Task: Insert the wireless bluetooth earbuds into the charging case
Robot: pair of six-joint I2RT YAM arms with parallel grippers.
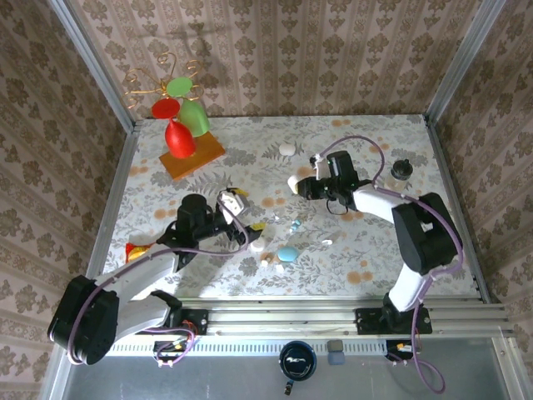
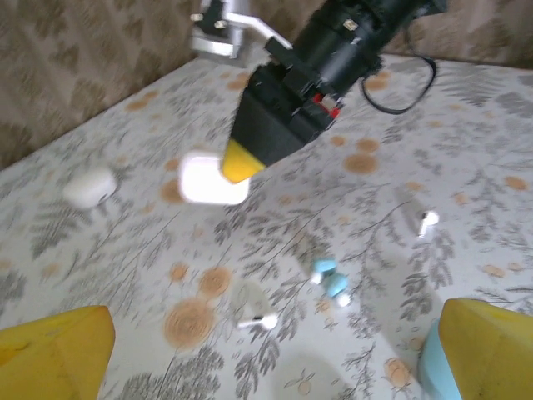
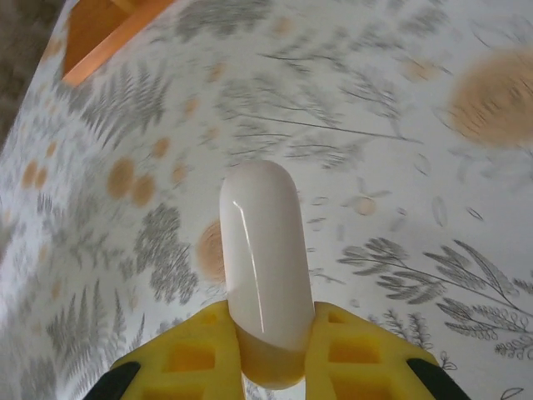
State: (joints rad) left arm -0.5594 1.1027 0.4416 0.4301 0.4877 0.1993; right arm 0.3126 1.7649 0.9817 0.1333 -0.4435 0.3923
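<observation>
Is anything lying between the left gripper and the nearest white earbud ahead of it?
Nothing visible does. In the left wrist view, bare tablecloth runs from the open left gripper to the white earbud. The teal earbuds lie beyond it to the right. The right gripper, shut on a white charging case, hangs farther back.

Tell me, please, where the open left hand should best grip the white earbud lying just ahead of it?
Probably from straight above, pinching the white earbud across its rounded head: it lies flat on the table, and the thin stem offers little purchase.
</observation>
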